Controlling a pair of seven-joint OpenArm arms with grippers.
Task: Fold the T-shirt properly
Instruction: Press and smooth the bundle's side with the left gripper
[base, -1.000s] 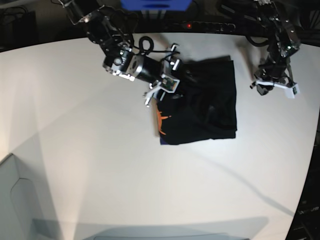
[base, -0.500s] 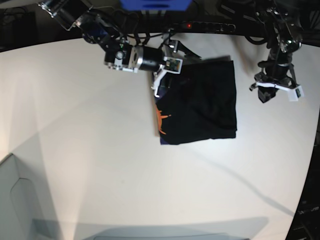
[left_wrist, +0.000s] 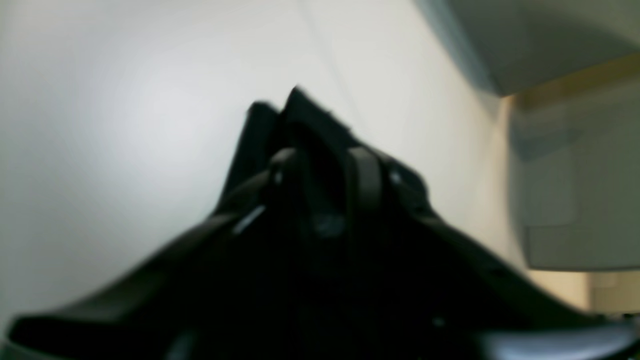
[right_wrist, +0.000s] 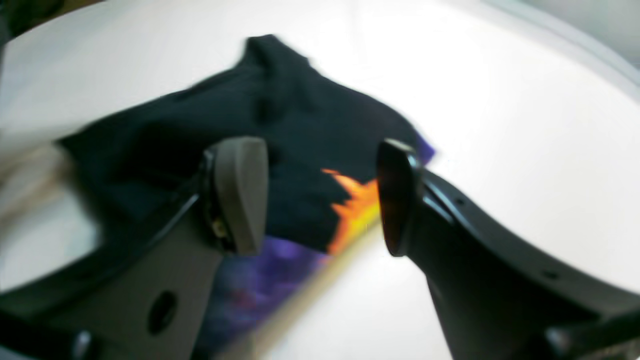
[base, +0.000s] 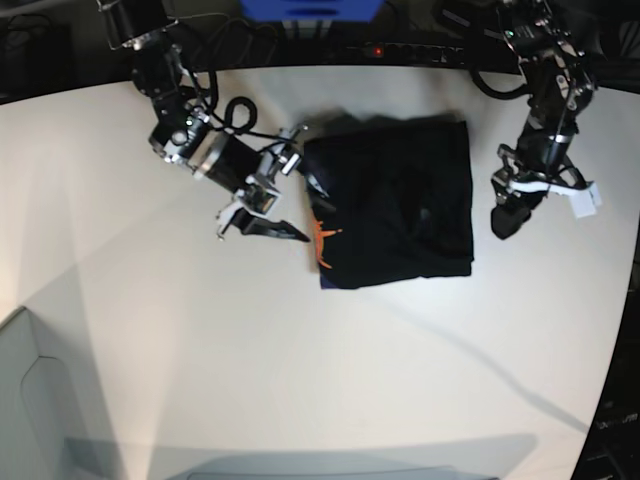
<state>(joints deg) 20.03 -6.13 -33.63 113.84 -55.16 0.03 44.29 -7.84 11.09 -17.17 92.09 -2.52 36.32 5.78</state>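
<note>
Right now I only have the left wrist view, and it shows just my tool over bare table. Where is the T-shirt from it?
Observer: The T-shirt lies folded into a rectangle. Your left tool hangs beside it, apart from the cloth.
Operator: Is the other tool holding anything?
Observer: No. The right tool is open and empty, at the shirt's opposite edge.
Operator: Which edge is that?
Observer: The one showing the orange mark and purple lining.
</note>
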